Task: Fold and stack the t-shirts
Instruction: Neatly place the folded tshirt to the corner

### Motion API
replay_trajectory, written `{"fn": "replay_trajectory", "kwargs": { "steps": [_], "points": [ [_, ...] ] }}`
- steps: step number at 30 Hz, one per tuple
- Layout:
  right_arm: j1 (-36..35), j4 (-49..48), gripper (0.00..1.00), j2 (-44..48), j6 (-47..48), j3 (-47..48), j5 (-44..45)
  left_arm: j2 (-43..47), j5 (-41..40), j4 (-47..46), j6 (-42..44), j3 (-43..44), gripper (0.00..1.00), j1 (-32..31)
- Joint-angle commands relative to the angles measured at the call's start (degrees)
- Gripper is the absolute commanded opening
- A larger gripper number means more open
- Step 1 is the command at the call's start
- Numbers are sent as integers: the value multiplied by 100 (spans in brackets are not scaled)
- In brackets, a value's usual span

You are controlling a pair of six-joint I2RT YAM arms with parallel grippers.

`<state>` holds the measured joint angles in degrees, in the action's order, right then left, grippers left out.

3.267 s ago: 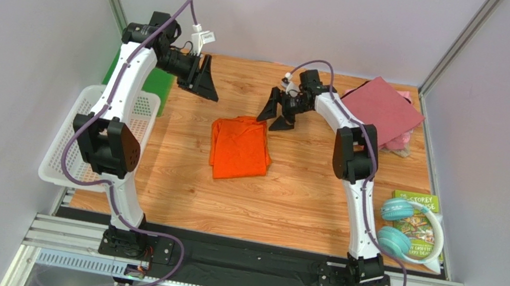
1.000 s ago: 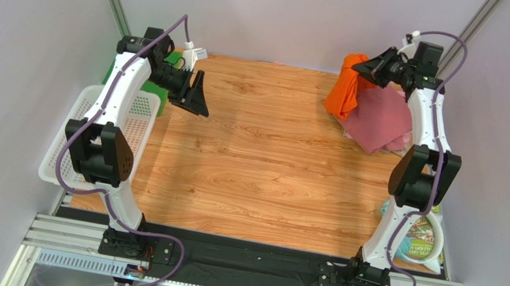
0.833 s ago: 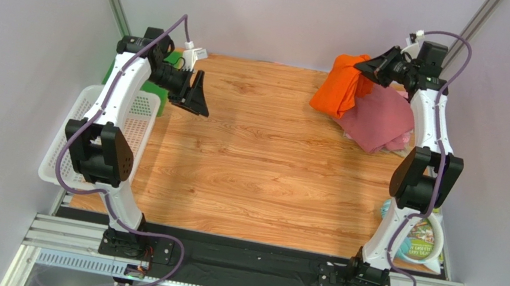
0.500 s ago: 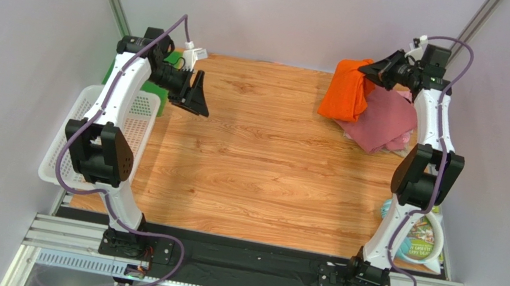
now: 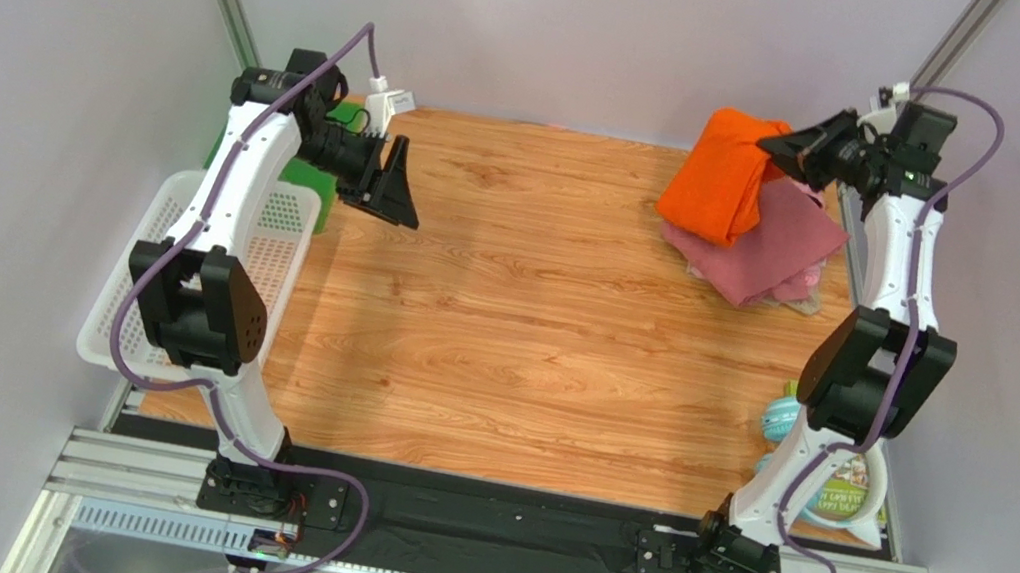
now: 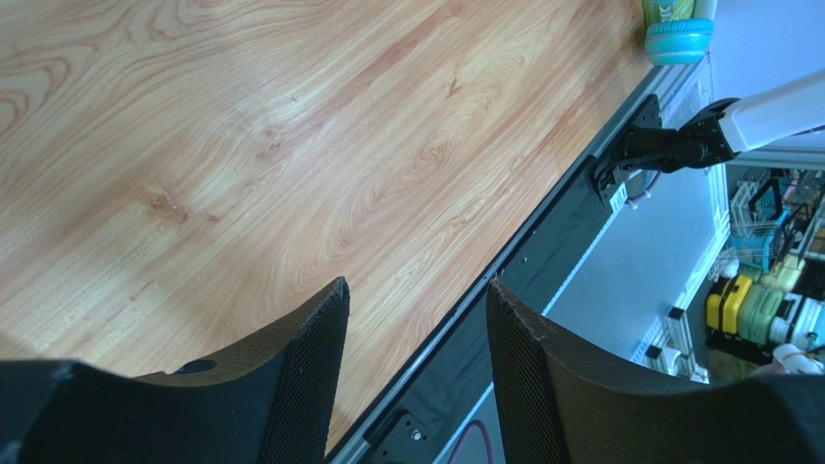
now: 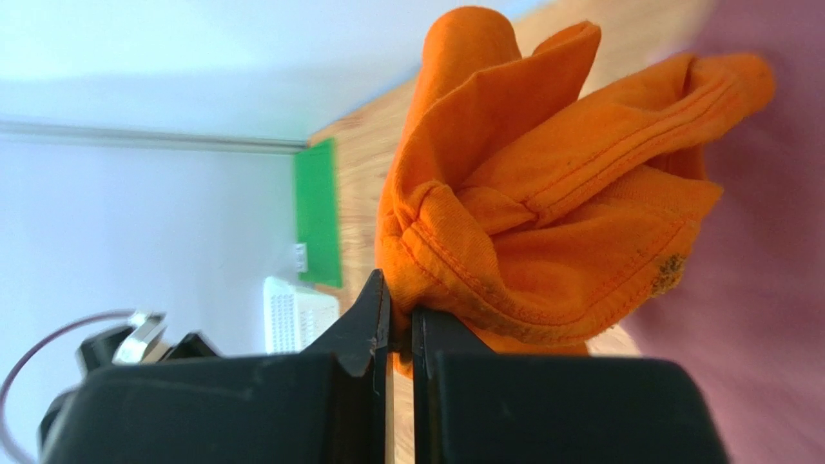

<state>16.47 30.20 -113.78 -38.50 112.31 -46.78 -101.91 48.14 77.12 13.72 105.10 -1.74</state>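
The orange t-shirt (image 5: 728, 172) hangs bunched from the right pincer (image 5: 784, 143) above the far right corner of the worktop (image 5: 522, 349); its loose folds drop over the left part of the maroon t-shirt (image 5: 785, 245), which lies folded flat on other pink and beige cloths; from above it is unclear whether the orange cloth rests on the maroon one or only hangs in front of it.

In the right wrist view the right pincer (image 7: 397, 290) is clamped narrow on a hemmed edge of the orange t-shirt (image 7: 542, 222), its two fingers almost meeting with cloth pinched between them; blurred maroon cloth fills the right side of that view.

The left pincer (image 5: 390, 193) hovers over the far left part of the worktop, well apart from both shirts; in the left wrist view its fingers (image 6: 310, 387) stand moderately apart with nothing between them, only bare wood grain below.

A white mesh basket (image 5: 124, 320) sits at the left edge; a green sheet (image 5: 332, 116) shows behind the left arm; teal headphones (image 5: 780, 414) and a book (image 5: 842, 496) lie at the near right edge.
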Motion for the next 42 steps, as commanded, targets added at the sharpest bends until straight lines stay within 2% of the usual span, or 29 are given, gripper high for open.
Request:
{"fn": "replay_trajectory", "kwargs": {
  "steps": [1,5,7,9,14,15,16,19,21,22,24,27,28,30,31,34,35,37,42],
  "points": [
    [225,460,0,330,404,-859,959,119,169,347,184,230,61,24],
    [278,706,0,138,510,-1256,1539,171,117,418,263,222,61,24],
    [287,1180,3,-65,694,-1081,1716,189,143,426,272,222,61,24],
    [287,1706,0,-328,791,-879,2058,206,152,453,281,230,61,24],
    [322,2306,1,-452,625,-535,3051,189,143,611,334,432,62,24],
    [322,2394,6,-461,572,-500,3113,180,134,628,334,467,62,24],
    [339,2464,21,-487,554,-387,3184,163,169,655,325,529,62,24],
    [357,2824,42,-645,572,-96,3596,154,231,690,325,573,62,24],
    [357,3122,50,-672,703,255,3877,171,222,699,333,547,62,24],
    [366,3176,59,-681,756,361,4148,171,231,716,360,538,62,24],
    [366,3440,62,-663,870,791,4370,189,222,725,386,512,62,24],
    [366,3546,61,-550,871,1135,4126,189,231,708,378,503,62,24],
    [331,3285,60,-314,792,987,3202,180,301,699,360,511,62,24],
    [278,2853,59,-119,687,698,2546,171,301,699,351,529,62,24],
    [200,2643,59,-84,547,574,1760,171,319,699,351,529,62,24],
    [-72,1264,60,-13,-40,-191,177,171,301,716,351,573,62,24],
    [-178,486,59,-39,-183,-357,-161,171,293,734,351,582,62,24],
    [-424,32,60,-346,-481,-369,-768,163,292,778,377,617,62,24],
    [-540,109,60,-1163,-614,71,-587,189,214,892,430,722,62,24]
  ]
}}
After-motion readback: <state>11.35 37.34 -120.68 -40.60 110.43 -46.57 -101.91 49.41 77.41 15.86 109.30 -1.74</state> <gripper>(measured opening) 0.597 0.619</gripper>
